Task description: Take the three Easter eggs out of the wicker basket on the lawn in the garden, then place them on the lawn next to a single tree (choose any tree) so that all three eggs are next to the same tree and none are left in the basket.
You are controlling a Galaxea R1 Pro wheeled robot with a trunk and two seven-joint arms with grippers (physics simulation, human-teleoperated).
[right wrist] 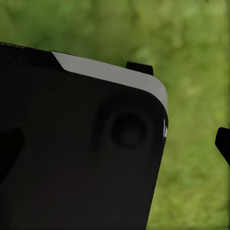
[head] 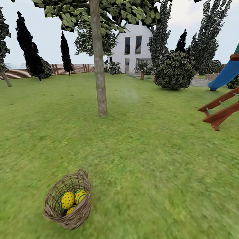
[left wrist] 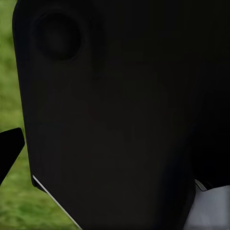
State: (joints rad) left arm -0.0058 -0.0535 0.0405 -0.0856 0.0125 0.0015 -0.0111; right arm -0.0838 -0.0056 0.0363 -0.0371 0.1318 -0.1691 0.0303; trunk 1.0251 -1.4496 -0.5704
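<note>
Basket (head: 68, 201) low on my left side, upright, three eggs (head: 67, 200) inside, tree (head: 99, 66) straight beyond it; left arm likely nearer, can't tell either claw's state.

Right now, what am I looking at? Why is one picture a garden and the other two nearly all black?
These come from three cameras on a robot inside a computer game world. The big picture is from its head, looking out over a lawn. On the grass sits an upright wicker basket, with three painted Easter eggs inside it. Farther off stands a tree with a slender trunk, then a white house, a wooden fence and part of a playset with a blue slide. The other two pictures come from cameras on the robot's wrists. The black shapes there are parts of the robot itself, very close up, with blurry grass behind. I cannot tell whether its grippers are open or shut, and nothing seems to be held.
</note>
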